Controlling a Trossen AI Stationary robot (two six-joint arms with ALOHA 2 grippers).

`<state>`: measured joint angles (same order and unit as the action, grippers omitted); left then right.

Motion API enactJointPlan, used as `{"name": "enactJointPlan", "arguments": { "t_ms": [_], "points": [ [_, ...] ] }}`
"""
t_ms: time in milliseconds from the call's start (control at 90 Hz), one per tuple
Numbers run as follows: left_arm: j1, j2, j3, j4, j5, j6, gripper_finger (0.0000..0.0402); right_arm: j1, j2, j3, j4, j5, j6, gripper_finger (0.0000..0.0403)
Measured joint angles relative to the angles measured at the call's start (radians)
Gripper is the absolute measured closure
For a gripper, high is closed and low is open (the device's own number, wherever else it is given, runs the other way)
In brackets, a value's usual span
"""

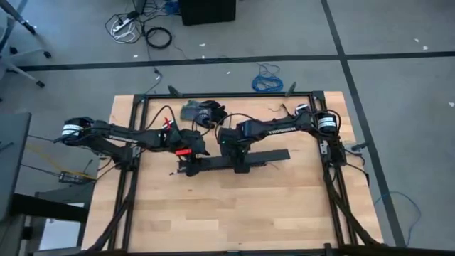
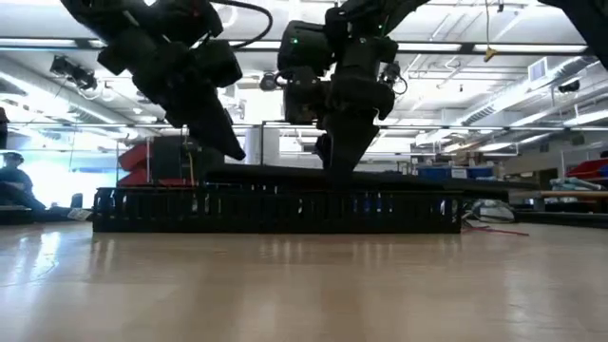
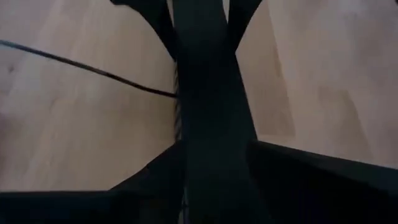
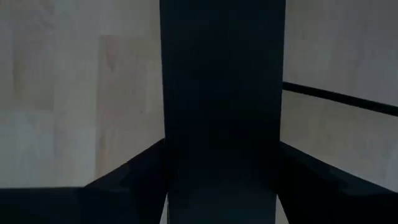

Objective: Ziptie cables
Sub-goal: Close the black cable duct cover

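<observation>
Pale wood bench (image 1: pixel 234 206), butcher-block planks, with a black frame along its edges.

Item: long black slotted strip (image 1: pixel 238 162), lying flat across the middle of the bench, running between its left and right sides; the low view shows it as a ribbed wall (image 2: pixel 275 211) with a flat lid on top.

Item: left gripper (image 1: pixel 190 165), down at the strip's left end. In the left wrist view its fingers (image 3: pixel 155 18) stand one on each side of the strip (image 3: pixel 208 112), clasping it.

Item: right gripper (image 1: pixel 240 165), down on the strip's middle. In the right wrist view the strip (image 4: pixel 221 106) fills the gap between the fingers, which close on its flanks.

Item: cables, thin dark wires (image 3: pixel 87 67) to be seen, lying on the bare wood and running up to the side of the strip at both grippers, and thin reddish ones by its right end. Whether others lie inside the strip cannot be told.

Item: small dark clutter (image 1: pixel 202 112) near the bench's far edge, behind the arms.

Item: blue coiled cable (image 1: pixel 267 78) on the floor beyond the far edge.
</observation>
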<state>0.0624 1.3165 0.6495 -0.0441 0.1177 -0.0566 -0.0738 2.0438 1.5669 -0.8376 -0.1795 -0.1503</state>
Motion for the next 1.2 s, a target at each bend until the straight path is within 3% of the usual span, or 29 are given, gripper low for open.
{"name": "enactJointPlan", "arguments": {
  "t_ms": [1200],
  "points": [
    [-0.005, 0.021, 0.0, 0.002, 0.016, 0.001, 0.0239, 0.005, 0.0, 0.0, -0.006, -0.002, -0.004, 0.0145]
  ]
}}
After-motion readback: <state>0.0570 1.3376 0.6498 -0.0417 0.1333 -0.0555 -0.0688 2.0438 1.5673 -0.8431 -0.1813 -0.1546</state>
